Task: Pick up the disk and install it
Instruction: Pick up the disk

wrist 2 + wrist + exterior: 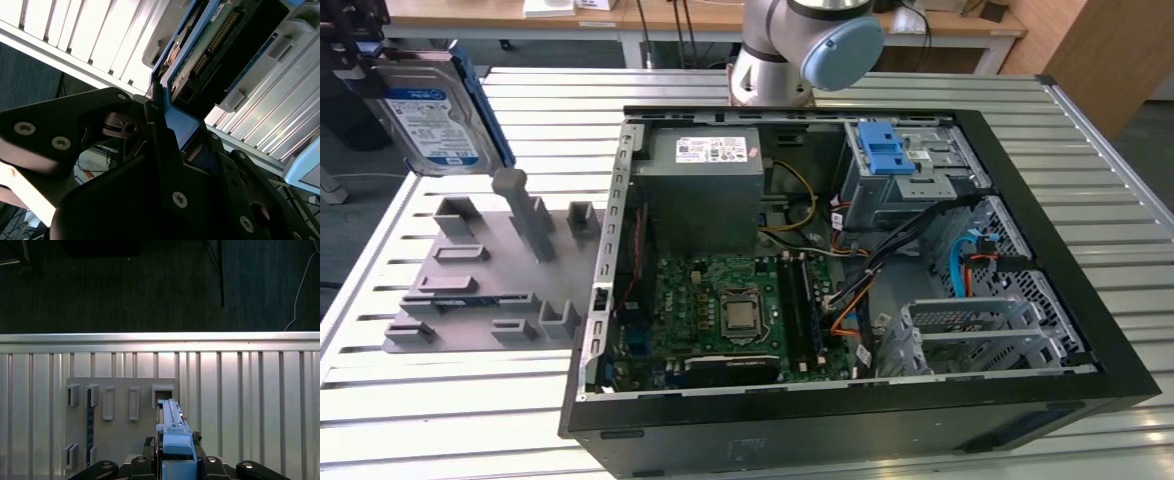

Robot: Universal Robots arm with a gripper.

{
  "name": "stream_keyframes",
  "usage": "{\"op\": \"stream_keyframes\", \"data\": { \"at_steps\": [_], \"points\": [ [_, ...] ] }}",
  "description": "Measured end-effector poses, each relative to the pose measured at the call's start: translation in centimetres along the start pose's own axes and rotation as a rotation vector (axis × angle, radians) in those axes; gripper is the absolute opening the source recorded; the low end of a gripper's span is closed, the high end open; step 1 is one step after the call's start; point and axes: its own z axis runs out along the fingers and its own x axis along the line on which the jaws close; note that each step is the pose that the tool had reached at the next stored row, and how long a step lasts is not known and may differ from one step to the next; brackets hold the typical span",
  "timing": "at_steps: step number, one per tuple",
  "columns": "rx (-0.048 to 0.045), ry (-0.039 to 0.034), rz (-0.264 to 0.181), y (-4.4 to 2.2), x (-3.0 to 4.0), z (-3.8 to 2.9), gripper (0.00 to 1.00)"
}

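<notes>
Fingers pinching disk by blue carrier edge, held upright over grey fixture; likely rigid, dense, shock-sensitive (exposed circuit board side best left untouched)

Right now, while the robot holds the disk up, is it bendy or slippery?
Probably stiff: the disk hangs flat with no sag. Likely heavy for its size, being metal. It might slip: the gripper pinches only its smooth blue plastic edge.

No text can be read. A blue-and-white label is carried on the disk, and a white sticker is borne by the grey box; their print is too small to be made out.
</notes>
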Motion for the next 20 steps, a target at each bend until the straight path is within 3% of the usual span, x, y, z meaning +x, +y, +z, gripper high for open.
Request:
{"op": "stream_keyframes", "data": {
  "at_steps": [20],
  "points": [
    [0.0000, 0.0027, 0.000, 0.01, -0.13, -0.70, 0.36]
  ]
}}
